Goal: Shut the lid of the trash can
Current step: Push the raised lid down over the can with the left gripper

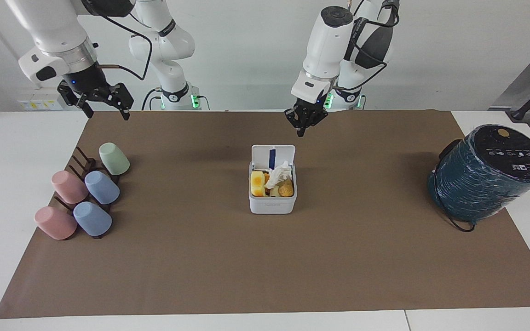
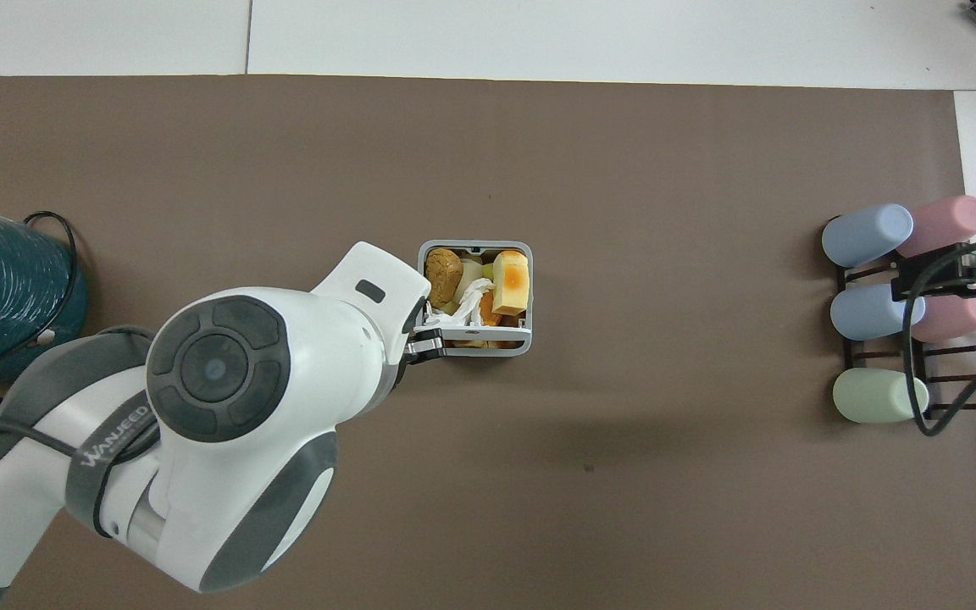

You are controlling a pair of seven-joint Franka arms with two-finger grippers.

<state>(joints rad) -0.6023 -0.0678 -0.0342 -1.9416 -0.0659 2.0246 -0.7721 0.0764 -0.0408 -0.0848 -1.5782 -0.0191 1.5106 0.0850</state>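
Note:
The small white trash can [image 1: 272, 206] stands mid-mat, filled with food scraps and a crumpled tissue. Its lid [image 1: 273, 155] stands upright on the side nearer the robots, blue strip showing. In the overhead view the trash can [image 2: 420, 292] shows its contents, and the lid [image 2: 488, 331] appears edge-on. My left gripper [image 1: 302, 132] is shut and empty in the air, just above the lid's corner toward the left arm's end, apart from it. The overhead view puts the left gripper [image 2: 427, 346] at that corner. My right gripper [image 1: 106, 110] waits open over the mat's corner above the cups.
A large dark teal cylinder [image 1: 486, 177] with a black top and a cable sits at the left arm's end of the mat. A dark rack [image 1: 83, 165] holding several pastel cups lies at the right arm's end. The brown mat [image 1: 265, 266] covers the table.

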